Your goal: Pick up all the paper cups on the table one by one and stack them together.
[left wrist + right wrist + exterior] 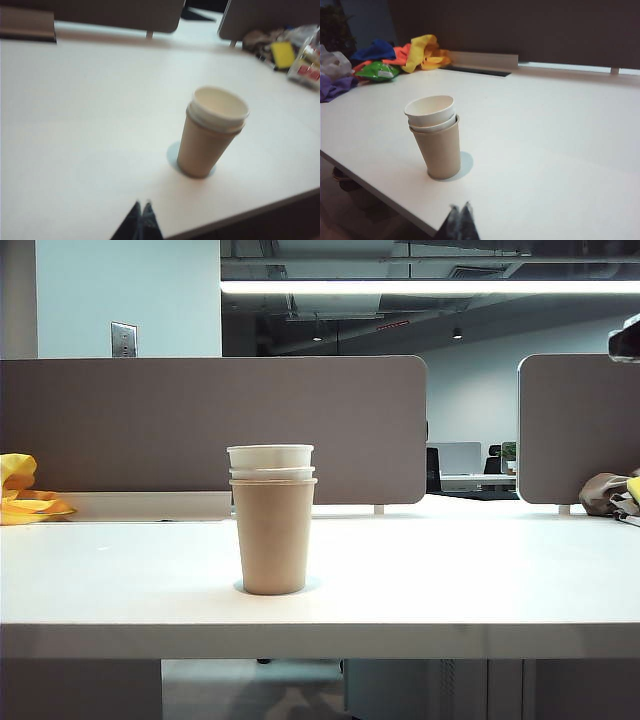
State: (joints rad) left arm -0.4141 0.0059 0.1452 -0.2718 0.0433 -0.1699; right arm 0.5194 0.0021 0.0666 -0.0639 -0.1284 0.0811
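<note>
The paper cups [273, 520] stand as one upright stack near the front middle of the white table [480, 570]: a tan cup outside, two white cups nested in it with only their rims showing. The left wrist view shows the stack [212, 132], and so does the right wrist view [436, 137]. My left gripper [142, 203] is shut and empty, pulled back from the stack over the table's front part. Above the front edge, my right gripper [460, 205] is also shut and empty, well clear of the cups. Only part of one gripper appears in the exterior view.
Grey partition panels [210, 425] line the back of the table. Yellow cloth [20, 490] lies at the back left, with more coloured cloth and a green packet [380, 71] beside it. Bags and a yellow item [283, 54] sit at the back right.
</note>
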